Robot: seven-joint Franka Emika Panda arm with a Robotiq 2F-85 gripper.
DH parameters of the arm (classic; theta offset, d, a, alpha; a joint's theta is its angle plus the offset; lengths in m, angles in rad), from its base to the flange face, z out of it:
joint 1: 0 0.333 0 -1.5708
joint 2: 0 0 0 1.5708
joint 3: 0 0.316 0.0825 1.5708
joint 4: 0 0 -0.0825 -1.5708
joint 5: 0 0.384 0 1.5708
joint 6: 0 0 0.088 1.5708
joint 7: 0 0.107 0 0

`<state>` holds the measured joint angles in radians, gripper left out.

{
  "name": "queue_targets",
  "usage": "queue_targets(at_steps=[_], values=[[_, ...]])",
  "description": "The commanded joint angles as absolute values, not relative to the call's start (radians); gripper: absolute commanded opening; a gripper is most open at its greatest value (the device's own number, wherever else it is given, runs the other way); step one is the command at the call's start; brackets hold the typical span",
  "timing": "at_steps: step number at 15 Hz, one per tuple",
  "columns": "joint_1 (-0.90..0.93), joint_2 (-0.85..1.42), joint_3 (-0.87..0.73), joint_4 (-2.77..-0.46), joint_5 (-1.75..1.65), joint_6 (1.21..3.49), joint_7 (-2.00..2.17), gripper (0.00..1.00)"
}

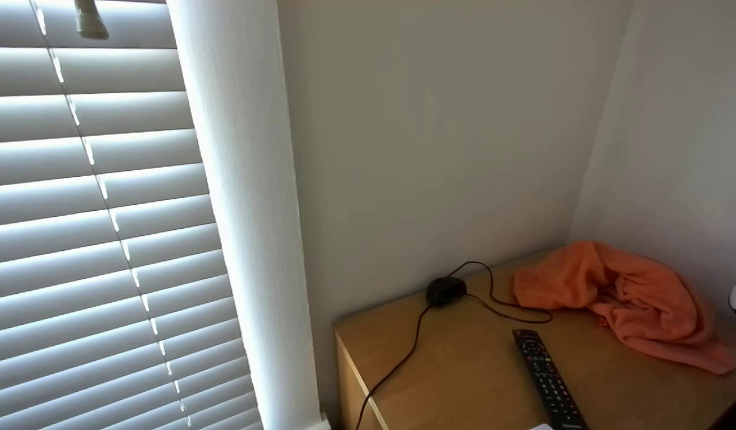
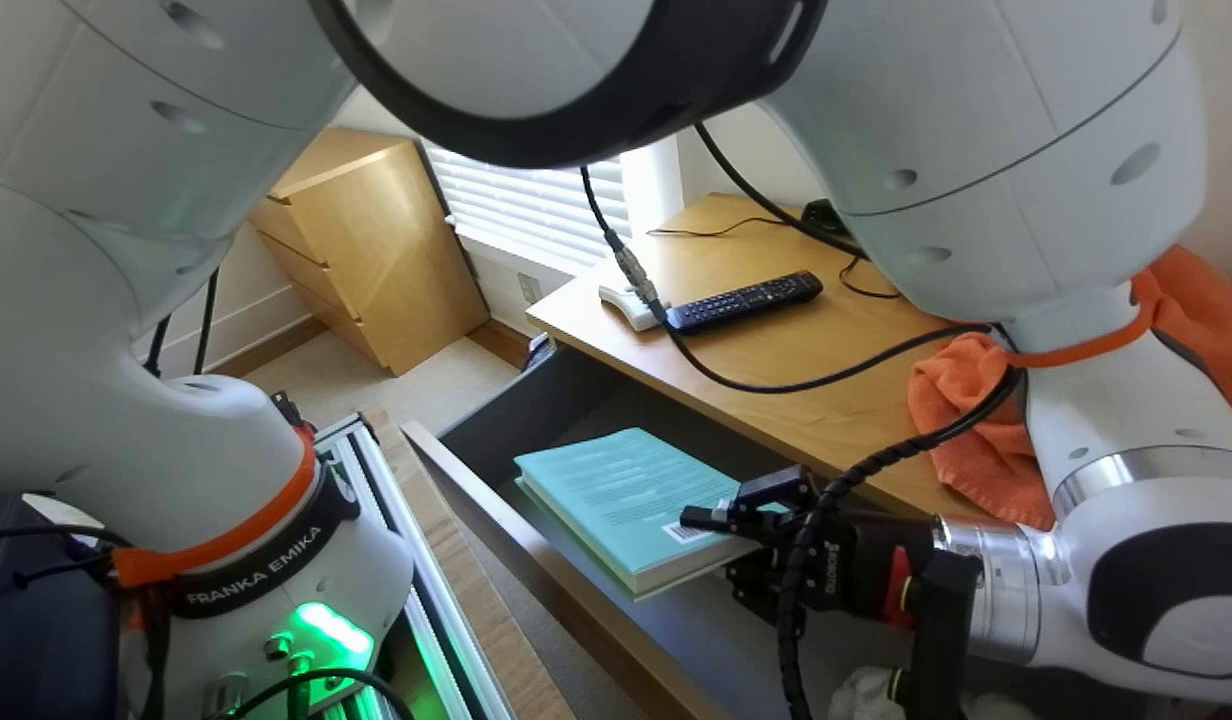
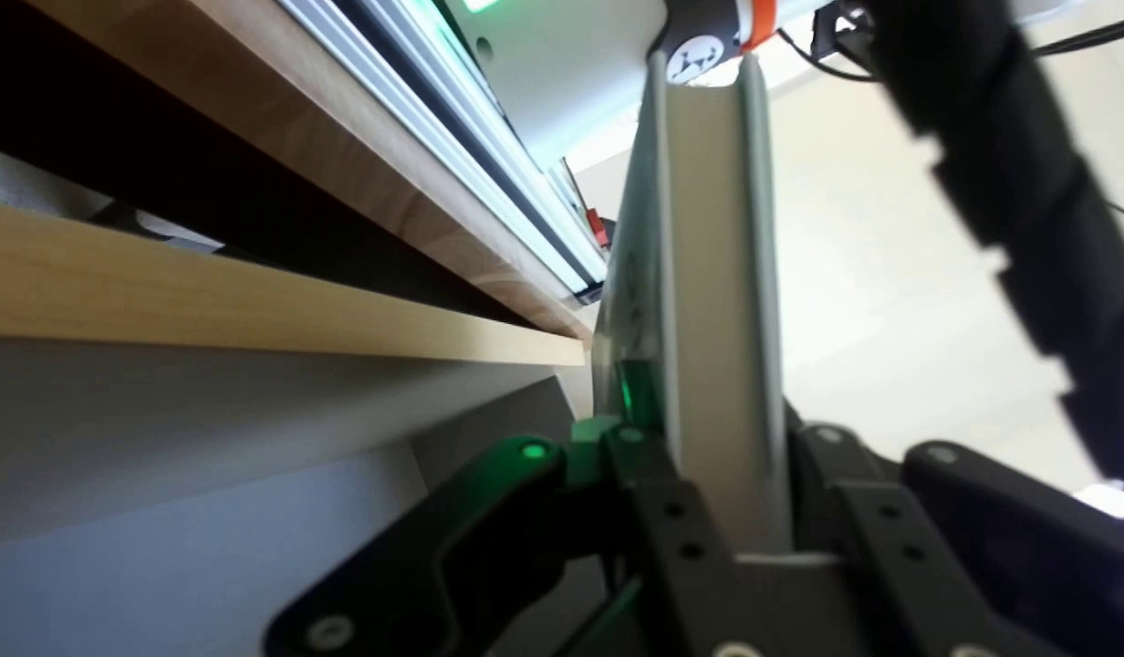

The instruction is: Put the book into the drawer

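A teal book (image 2: 626, 500) with a barcode on its cover is held over the open drawer (image 2: 536, 408) in an exterior view. My gripper (image 2: 741, 545) is shut on one end of the book, one finger on each cover. In the wrist view the book (image 3: 712, 274) stands edge-on between the fingers (image 3: 712, 424), with its page block facing the camera. The drawer's wooden front edge (image 3: 279, 297) shows to the left of it. The book looks slightly tilted; I cannot tell whether any part is below the drawer rim. An exterior view shows neither book nor gripper.
On the dresser top (image 2: 706, 360) lie a black remote (image 2: 746, 300), a white object (image 2: 631, 307) and an orange cloth (image 2: 976, 420). A black adapter (image 1: 445, 291) with cable lies at the back. Pale crumpled material (image 2: 866, 695) is below the gripper. My base stands opposite the drawer front.
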<state>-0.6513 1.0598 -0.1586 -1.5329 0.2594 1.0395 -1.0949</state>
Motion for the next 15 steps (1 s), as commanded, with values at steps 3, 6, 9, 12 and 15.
queue_targets(at_steps=[3,6,9,12,15], values=[[-0.646,1.018,-0.161,-1.607,0.279,1.209,-0.999,0.07],[-0.645,1.01,-0.153,-1.636,0.278,1.311,-0.984,0.07],[-0.641,1.001,-0.147,-1.666,0.279,1.399,-0.97,0.07],[-0.638,0.988,-0.141,-1.694,0.286,1.482,-0.955,0.07],[-0.635,0.977,-0.137,-1.721,0.29,1.563,-0.937,0.07]])
